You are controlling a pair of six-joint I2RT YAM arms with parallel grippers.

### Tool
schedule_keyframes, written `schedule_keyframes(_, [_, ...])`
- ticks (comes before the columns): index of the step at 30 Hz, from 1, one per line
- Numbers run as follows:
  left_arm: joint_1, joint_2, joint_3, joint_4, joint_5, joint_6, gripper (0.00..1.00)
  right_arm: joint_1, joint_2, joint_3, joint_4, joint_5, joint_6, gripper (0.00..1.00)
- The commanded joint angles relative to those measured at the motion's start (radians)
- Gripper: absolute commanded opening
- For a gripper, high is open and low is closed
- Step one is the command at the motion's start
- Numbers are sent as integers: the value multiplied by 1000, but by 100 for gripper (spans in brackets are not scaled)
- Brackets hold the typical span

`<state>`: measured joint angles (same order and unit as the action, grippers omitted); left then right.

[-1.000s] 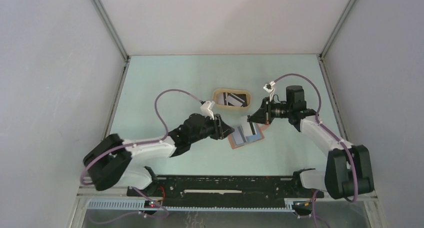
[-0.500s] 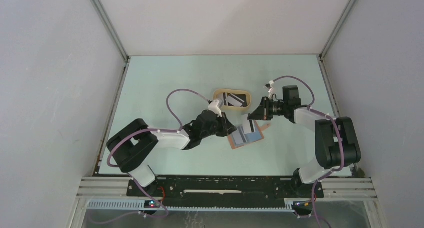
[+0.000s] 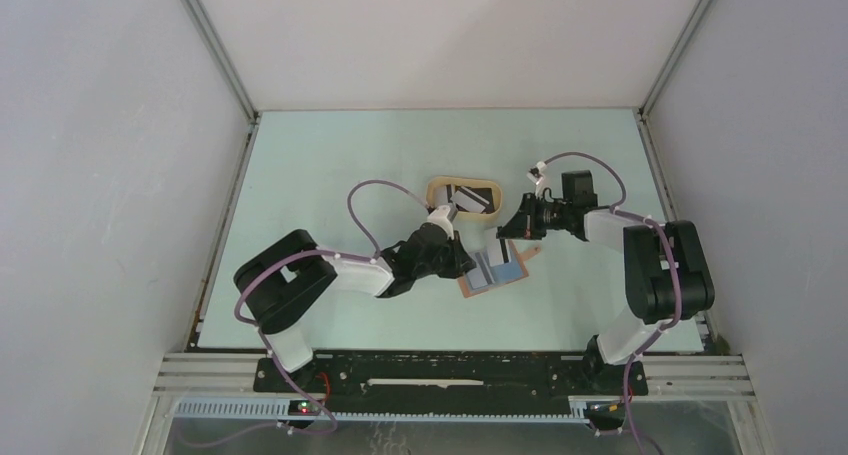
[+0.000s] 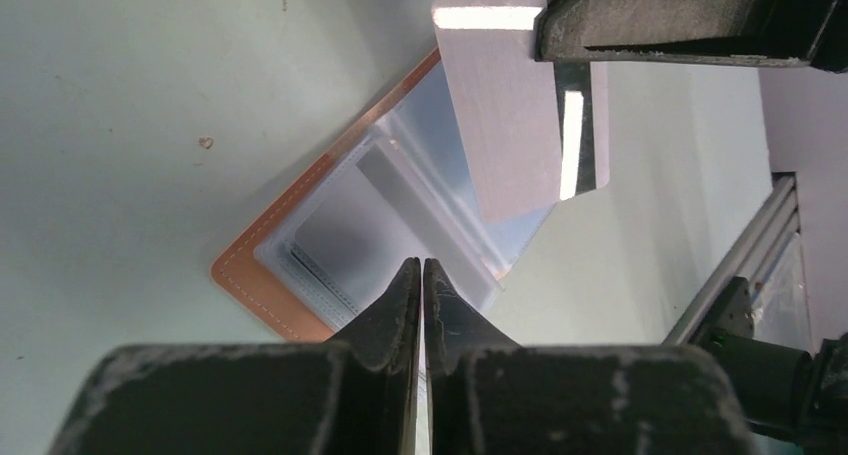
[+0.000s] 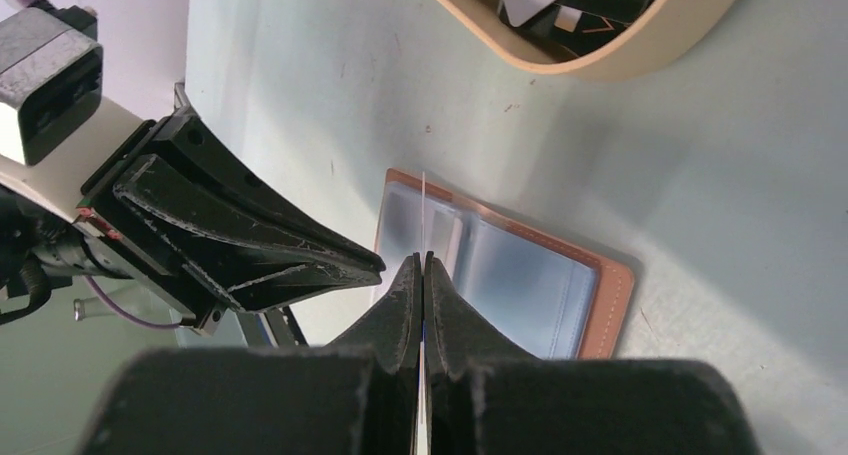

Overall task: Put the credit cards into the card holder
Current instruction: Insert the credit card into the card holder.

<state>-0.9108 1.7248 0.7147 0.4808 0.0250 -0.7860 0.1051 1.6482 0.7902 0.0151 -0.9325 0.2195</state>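
— Where is the wallet point(image 3: 492, 271)?
— Lying open on the table point(image 3: 330, 165), blue pockets up, between the two arms.
— And the right gripper point(image 5: 421, 265)?
— Clamped on a pale card point(image 4: 505, 135), held on edge just over the wallet's pockets. I can't tell whether it touches them.
— The left gripper point(image 4: 421, 265)?
— Fingers pressed together, tips low over the wallet's left side. I can't tell whether they pinch anything.
— Other cards point(image 3: 465, 197)?
— In the oval tray point(image 3: 430, 195), just beyond the wallet.
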Motion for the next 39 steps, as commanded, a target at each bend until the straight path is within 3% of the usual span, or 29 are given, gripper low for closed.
schedule_keyframes(1, [-15, 12, 48, -84, -86, -24, 5, 9, 24, 41, -48, 23, -35, 0])
schedule_keyframes(7, [-24, 33, 99, -223, -156, -59, 4, 21, 58, 57, -78, 10, -54, 0])
schedule_keyframes(14, [-25, 38, 108, -268, -176, -75, 1, 30, 79, 63, -97, -2, -63, 0])
schedule_keyframes(39, [-30, 9, 67, -218, -180, -75, 0, 39, 154, 0, -25, -44, 18, 0])
